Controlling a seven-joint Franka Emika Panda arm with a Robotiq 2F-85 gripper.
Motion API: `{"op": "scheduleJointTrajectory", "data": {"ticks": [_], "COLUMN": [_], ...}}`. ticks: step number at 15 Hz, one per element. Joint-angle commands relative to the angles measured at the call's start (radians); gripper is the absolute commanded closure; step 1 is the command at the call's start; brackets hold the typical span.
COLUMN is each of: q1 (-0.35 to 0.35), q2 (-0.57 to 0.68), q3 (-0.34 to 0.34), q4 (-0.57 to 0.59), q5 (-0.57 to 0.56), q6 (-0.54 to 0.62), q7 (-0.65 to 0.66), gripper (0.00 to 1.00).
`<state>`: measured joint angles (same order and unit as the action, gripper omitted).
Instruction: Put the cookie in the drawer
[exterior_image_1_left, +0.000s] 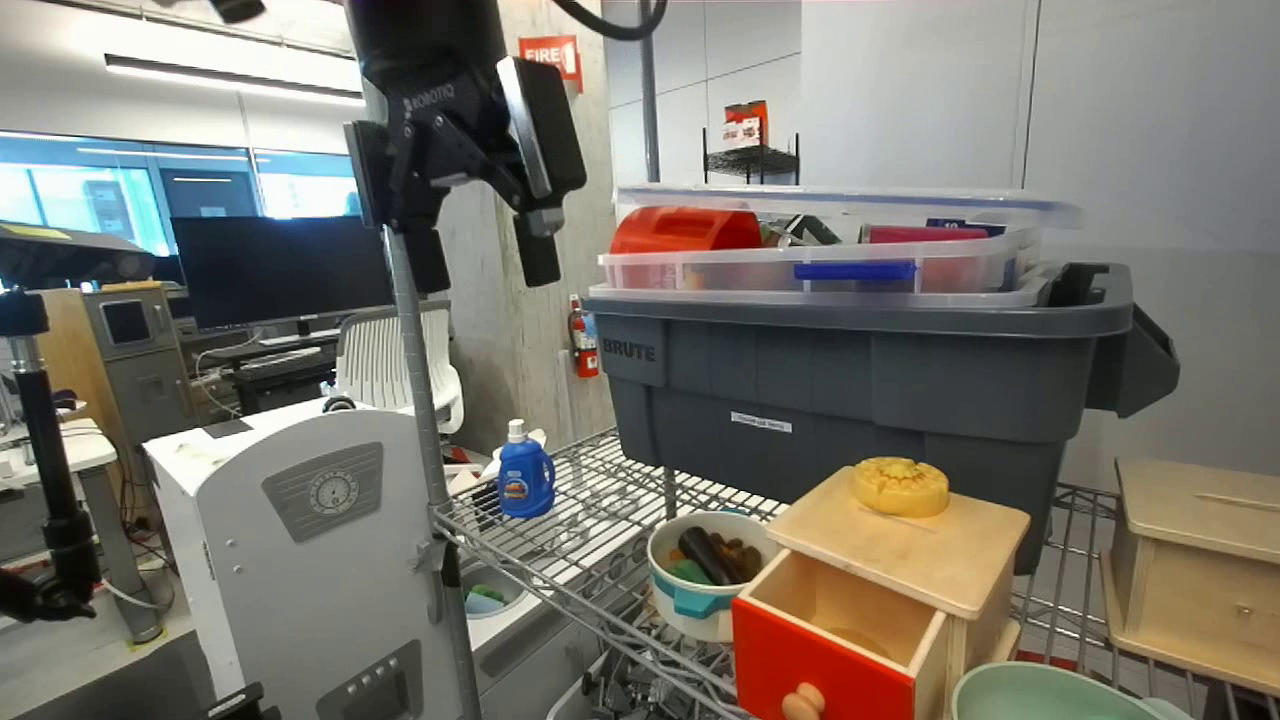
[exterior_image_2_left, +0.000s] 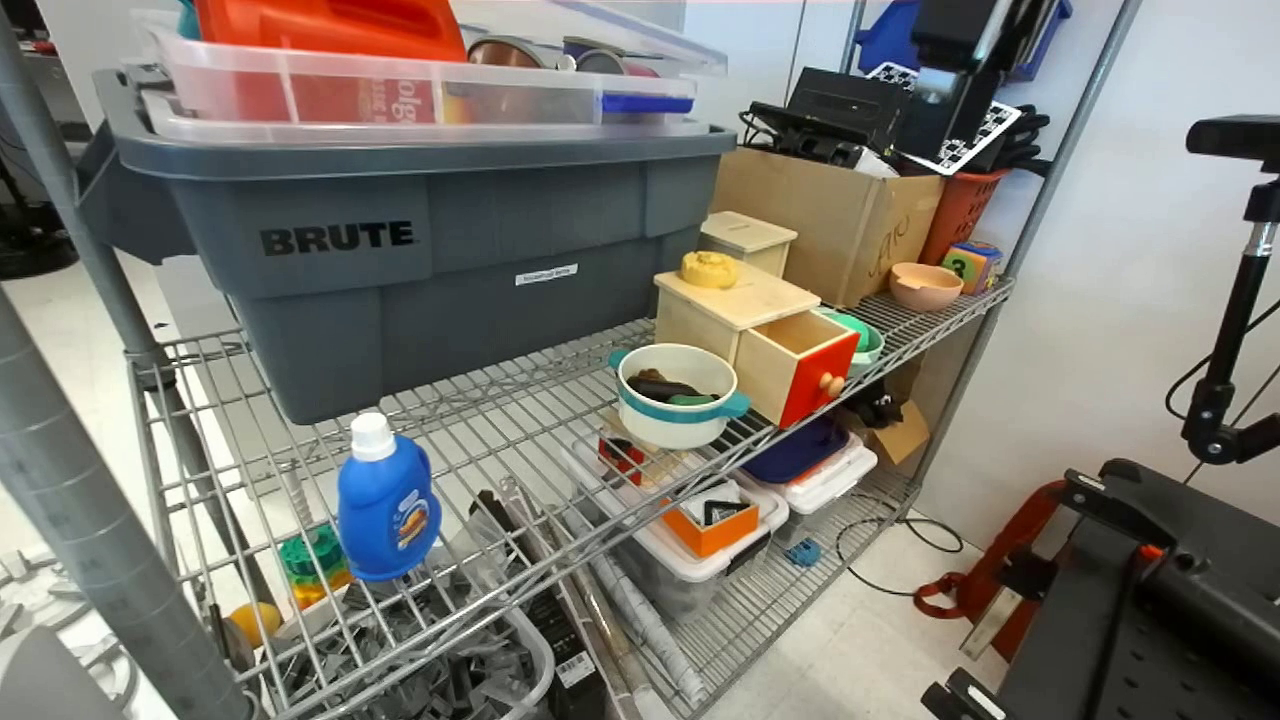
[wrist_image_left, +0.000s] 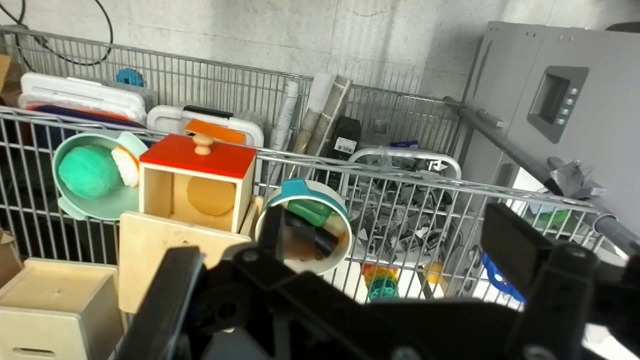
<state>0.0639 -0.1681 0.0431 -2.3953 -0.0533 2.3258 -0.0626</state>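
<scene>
The drawer with its red front (exterior_image_1_left: 822, 655) stands pulled open from a pale wooden box, and its round knob faces out; it also shows in an exterior view (exterior_image_2_left: 820, 378) and in the wrist view (wrist_image_left: 197, 156). A plain tan round shape (wrist_image_left: 211, 195) shows on the drawer floor; no dark spots are visible, and I cannot tell whether it is a loose disc or part of the floor. I cannot make out the spotted cookie for certain. My gripper (exterior_image_1_left: 484, 256) is open and empty, high above the shelf; in the wrist view its fingers (wrist_image_left: 385, 227) are wide apart.
A white-and-teal pot (exterior_image_2_left: 670, 425) beside the drawer holds black, green and brown lumpy pieces. A yellow disc (exterior_image_1_left: 900, 487) lies on the box top. A grey tote (exterior_image_1_left: 830, 385) stands behind. A blue bottle (exterior_image_2_left: 388, 510) and a pale green bowl (wrist_image_left: 75, 150) share the wire shelf.
</scene>
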Motion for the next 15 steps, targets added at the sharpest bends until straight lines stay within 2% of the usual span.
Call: {"op": "scheduleJointTrajectory", "data": {"ticks": [1,4,5,8,15], "q1": [-0.017,-0.017,-0.015,-0.015,-0.015], "q2": [-0.14,-0.198,-0.142,-0.179,-0.181], "q3": [-0.001,-0.017,-0.007,-0.011,-0.011], "q4": [-0.099,-0.137,-0.1,-0.124,-0.126], "q5": [-0.016,0.008,0.001,0.002,0.002], "q6": [-0.005,0.005,-0.002,-0.002,-0.002], "q7": [0.035,-0.004,0.014,0.013,0.013], "gripper": [0.0,0.0,0.0,0.0,0.0]}}
